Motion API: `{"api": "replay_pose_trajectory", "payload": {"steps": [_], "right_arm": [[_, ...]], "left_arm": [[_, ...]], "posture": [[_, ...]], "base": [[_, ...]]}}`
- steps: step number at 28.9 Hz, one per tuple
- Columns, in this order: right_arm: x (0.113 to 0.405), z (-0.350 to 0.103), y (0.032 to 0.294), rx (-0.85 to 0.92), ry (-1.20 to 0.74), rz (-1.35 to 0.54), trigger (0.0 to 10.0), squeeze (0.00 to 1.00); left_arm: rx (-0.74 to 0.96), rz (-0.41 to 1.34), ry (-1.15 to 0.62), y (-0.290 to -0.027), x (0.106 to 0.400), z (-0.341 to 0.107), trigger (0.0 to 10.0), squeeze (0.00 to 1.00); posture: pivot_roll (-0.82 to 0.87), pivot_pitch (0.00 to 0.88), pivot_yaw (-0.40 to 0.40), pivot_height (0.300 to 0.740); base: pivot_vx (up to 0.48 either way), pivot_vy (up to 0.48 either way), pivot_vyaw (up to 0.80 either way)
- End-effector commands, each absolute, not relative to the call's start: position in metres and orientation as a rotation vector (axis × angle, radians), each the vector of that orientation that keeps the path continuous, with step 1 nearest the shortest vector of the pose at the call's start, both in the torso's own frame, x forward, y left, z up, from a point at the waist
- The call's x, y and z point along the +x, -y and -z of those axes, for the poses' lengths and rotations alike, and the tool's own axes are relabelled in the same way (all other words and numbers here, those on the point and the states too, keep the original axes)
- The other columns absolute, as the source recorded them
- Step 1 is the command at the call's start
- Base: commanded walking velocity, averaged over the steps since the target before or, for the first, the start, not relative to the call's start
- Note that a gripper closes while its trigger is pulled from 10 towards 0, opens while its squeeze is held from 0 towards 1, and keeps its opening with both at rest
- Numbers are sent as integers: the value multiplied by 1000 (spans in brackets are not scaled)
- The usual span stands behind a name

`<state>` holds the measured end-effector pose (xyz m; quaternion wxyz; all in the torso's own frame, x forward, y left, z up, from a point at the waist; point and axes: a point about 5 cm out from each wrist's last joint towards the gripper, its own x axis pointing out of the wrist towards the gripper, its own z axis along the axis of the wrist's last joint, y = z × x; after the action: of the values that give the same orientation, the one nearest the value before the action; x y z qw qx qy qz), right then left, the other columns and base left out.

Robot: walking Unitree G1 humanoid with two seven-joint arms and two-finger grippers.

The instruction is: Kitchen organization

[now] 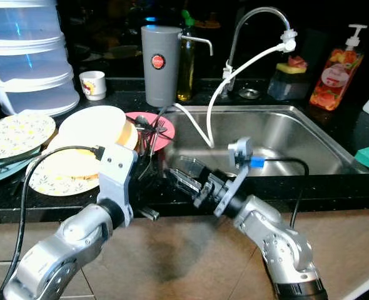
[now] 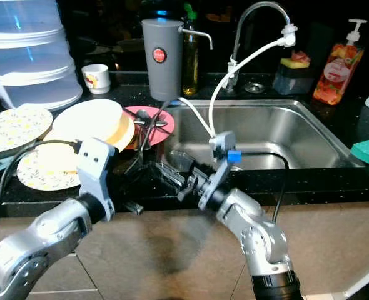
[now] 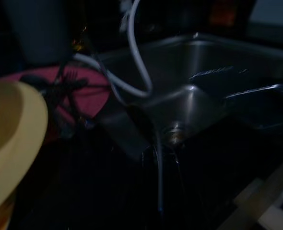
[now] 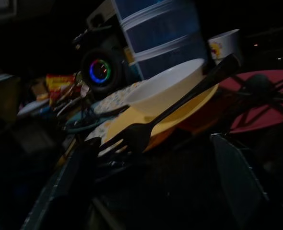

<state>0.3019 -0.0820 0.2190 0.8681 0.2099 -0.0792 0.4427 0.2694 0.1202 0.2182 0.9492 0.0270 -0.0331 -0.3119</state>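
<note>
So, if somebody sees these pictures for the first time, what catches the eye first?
Probably the two silver arms meeting at the counter's front edge, the right claw beside the dark cutlery on the red plate. Next, the white and yellow plates piled left of the steel sink, then the tall grey canister behind them.

A black speckled countertop (image 1: 359,134) runs around a stainless steel sink (image 1: 284,134), beyond and to the right of the right pincer (image 1: 183,181). A chrome faucet (image 1: 253,25) arches behind the basin. Brown cabinet fronts (image 1: 184,250) lie below. The back wall is dark.
</note>
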Motion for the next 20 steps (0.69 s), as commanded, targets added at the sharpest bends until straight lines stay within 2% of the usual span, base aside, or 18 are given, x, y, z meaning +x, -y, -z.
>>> {"api": "replay_pose_trajectory", "payload": {"steps": [1,4,7,10,11,14,20], "right_arm": [[305,-225,81,485,183,-909,10000,1000],[306,-227,79,505,188,-900,10000,1000],[308,-233,76,582,188,-877,10000,1000],[309,-235,75,608,180,-868,10000,1000],[310,-237,74,633,174,-863,10000,0],[312,-241,74,686,170,-847,10000,0],[313,-244,74,708,174,-841,10000,0]], "left_arm": [[53,716,113,-116,271,-221,0,0],[31,752,134,-114,269,-222,0,0],[-116,829,199,-110,263,-227,0,0],[-174,856,212,-110,261,-228,0,0],[-228,887,216,-109,259,-229,0,0],[-315,949,212,-108,255,-227,0,0],[-318,1011,186,-107,251,-219,0,0]], "posture": [[39,0,5,740],[39,0,5,740],[36,0,6,740],[36,0,6,740],[36,0,6,740],[36,0,6,740],[36,0,6,740]], "base": [[0,0,0],[0,0,0],[0,0,0],[0,0,0],[0,0,0],[0,0,0],[0,0,0]]}}
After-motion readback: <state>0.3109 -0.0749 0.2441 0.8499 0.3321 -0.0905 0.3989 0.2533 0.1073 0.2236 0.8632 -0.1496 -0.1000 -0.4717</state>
